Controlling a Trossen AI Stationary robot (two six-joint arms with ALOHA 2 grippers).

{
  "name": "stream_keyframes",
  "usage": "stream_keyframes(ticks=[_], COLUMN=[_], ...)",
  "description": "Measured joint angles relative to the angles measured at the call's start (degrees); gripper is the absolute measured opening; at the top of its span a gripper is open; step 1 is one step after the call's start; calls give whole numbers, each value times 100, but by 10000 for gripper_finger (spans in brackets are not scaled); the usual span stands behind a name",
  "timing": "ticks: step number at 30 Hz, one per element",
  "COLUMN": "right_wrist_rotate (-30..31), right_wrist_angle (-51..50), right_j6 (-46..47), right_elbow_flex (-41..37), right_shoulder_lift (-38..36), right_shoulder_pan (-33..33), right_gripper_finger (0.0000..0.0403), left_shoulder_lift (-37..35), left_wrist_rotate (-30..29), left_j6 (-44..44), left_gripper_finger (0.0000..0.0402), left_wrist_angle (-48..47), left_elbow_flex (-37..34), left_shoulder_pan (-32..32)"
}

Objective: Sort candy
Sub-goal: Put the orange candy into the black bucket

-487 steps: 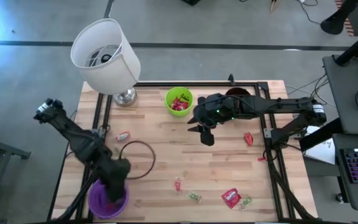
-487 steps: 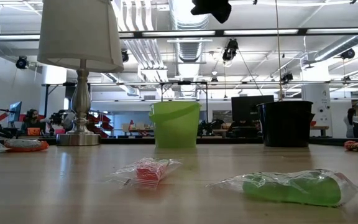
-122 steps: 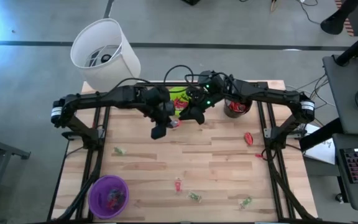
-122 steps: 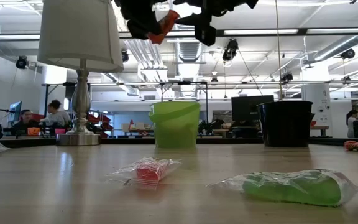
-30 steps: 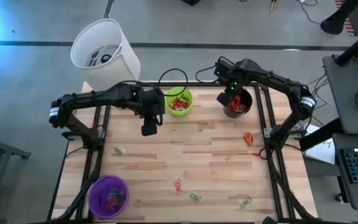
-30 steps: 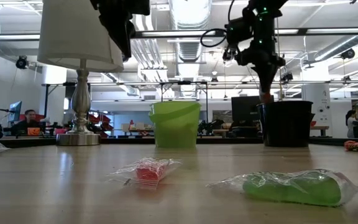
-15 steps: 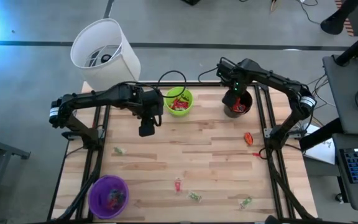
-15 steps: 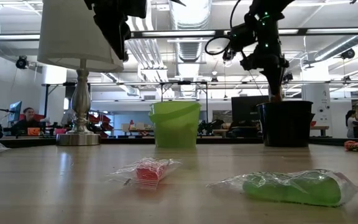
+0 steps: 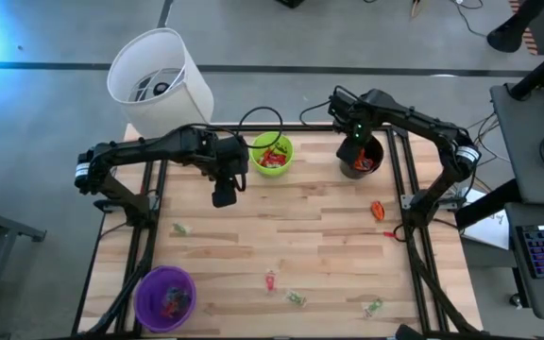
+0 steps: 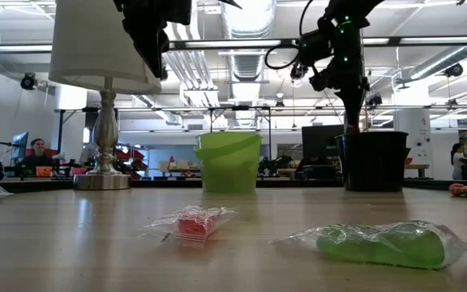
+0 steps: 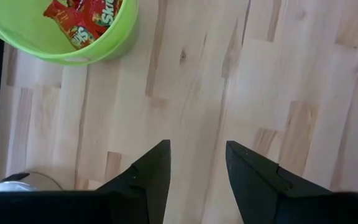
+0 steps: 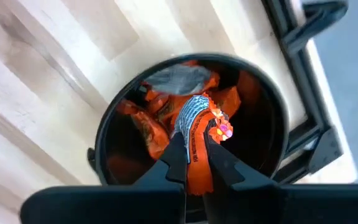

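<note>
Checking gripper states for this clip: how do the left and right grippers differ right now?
The left gripper is open and empty; the right gripper is shut on an orange candy wrapper. The left hangs over bare table beside the green cup; the right is above the black cup.

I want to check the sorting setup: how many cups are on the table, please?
3. The green cup and the black cup stand at the far edge, and the purple cup at the near left corner. None seems hidden.

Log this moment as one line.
right gripper: shut on orange candy over black cup | left gripper: open, empty, near green cup
</note>
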Motion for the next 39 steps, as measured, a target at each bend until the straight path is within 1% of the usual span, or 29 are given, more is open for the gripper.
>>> stream_keyframes(ticks=[1, 4, 7, 14, 18, 23, 26, 32, 35, 39], right_wrist_rotate=[67, 515, 577, 476, 556, 486, 483, 25, -26, -7], right_wrist_angle=[39, 123, 65, -157, -8, 216, 166, -262, -407, -338], right_j6=[-128, -420, -504, -501, -499, -466, -452, -451, -442, -434], right_elbow_flex=[0, 0, 0, -15, -20, -20, -21, -23, -42, -61], right_shoulder_lift=[0, 0, 0, 0, 0, 1, 2, 2, 2, 2], right_shoulder_pan=[0, 4, -1, 0, 0, 0, 0, -26, -26, -36], right_gripper_finger=[13, 13, 13, 13, 13, 13, 13, 13, 13, 13], left_shoulder_lift=[0, 0, 0, 0, 0, 0, 0, 0, 0, 0], left_wrist_rotate=[-1, 0, 0, -2, 0, -1, -1, -1, -1, -2], left_j6=[-63, -200, -231, -378, -382, -382, -382, -382, -428, -515], left_gripper_finger=[137, 137, 137, 137, 137, 137, 137, 137, 137, 137], left_wrist_angle=[0, 1, 2, 3, 4, 2, 2, -8, -53, -167], left_elbow_flex=[0, 0, 0, 0, 0, 0, 0, 0, 0, -1], left_shoulder_pan=[0, 0, 0, 0, 0, 0, 0, 0, 0, 0])
